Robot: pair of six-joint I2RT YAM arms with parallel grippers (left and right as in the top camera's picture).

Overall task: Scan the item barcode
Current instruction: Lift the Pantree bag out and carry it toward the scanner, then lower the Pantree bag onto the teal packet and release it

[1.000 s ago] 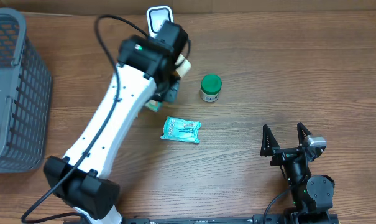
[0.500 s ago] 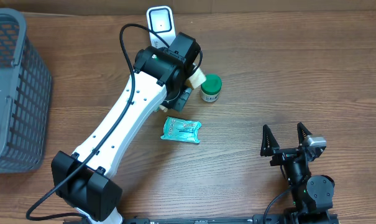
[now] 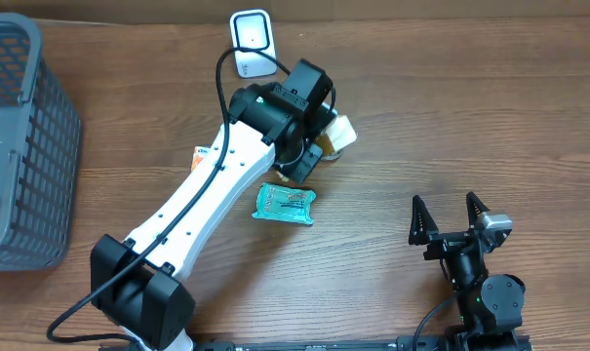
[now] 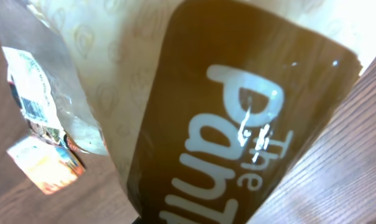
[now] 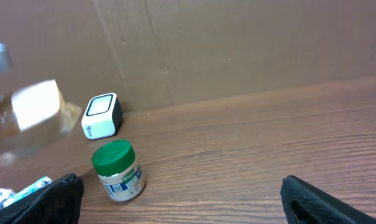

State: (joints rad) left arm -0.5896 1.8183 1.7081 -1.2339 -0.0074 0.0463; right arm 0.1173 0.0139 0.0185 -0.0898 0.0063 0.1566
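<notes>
change: the left tool has swung away from just in front of the scanner, to its right and further toward the front edge of the worktop
uncovered: an orange packet now shows front-left of the scanner, where the arm lay over it before
hidden: the green-lidded jar is now covered by the arm from overhead, seen only in the right wrist view
unchanged: the teal packet lies flat in front of the scanner as before
left tool: clamped on the pouch, held off the worktop
pouch place: front-right of the scanner, above the jar
pouch look: dark brown panel with pale lettering, cream patterned side, a small printed label too blurred to read
right tool: fingers spread apart, holding nothing, well right of the scanner, unmoved
</notes>
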